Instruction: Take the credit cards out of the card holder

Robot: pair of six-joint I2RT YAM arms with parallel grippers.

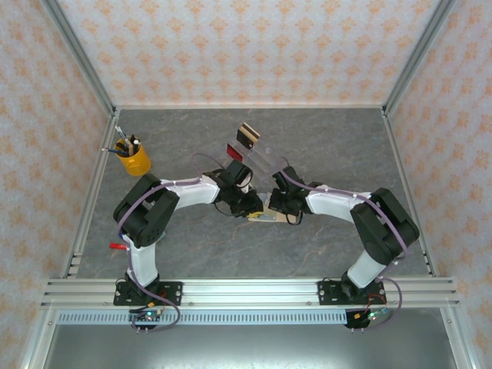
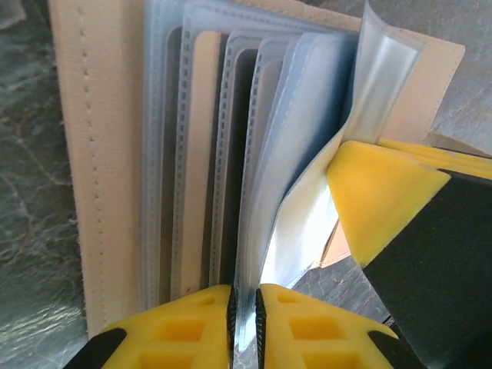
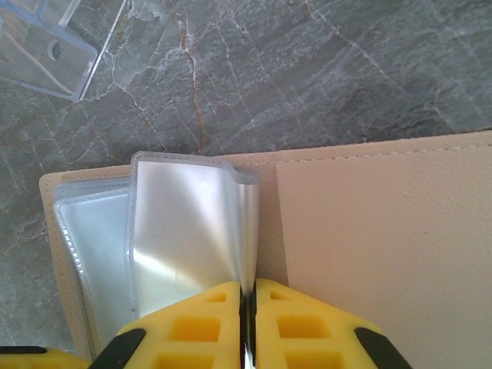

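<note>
- Top view: both arms met in the middle of the desk (image 1: pixel 346 138), with the left hand (image 1: pixel 247 206) and right hand (image 1: pixel 275 204) crowded over the card holder (image 1: pixel 263 217). Behind them, a red card (image 1: pixel 234 154) and a tan card with a black band (image 1: pixel 247 136) stood in the clear stand (image 1: pixel 265 161). A yellow pen cup (image 1: pixel 132 160) sat far off to the left.
- Left wrist view: the holder lay open on the desk with its plastic leaves fanned out. The left hand was partly open around the bottom edge of an inner sleeve (image 2: pixel 265 231). One of the right hand's fingers (image 2: pixel 377 192) was right beside it, with the end sleeve (image 2: pixel 384 77) curling up past it. A dark strip (image 2: pixel 244 154) showed in one pocket. It could be the grey-black card, but it was hard to say.
- Right wrist view: the right hand was clamped shut on the end sleeve, which stood up from the tan cover (image 3: pixel 369 231).
- Probably the page-spreading step. The smart move would be to keep the two leaves apart with gentle tension and not yank, since the plastic is floppy. One hand should pin the holder while the other regrips on a card's edge, not on the sleeve.
</note>
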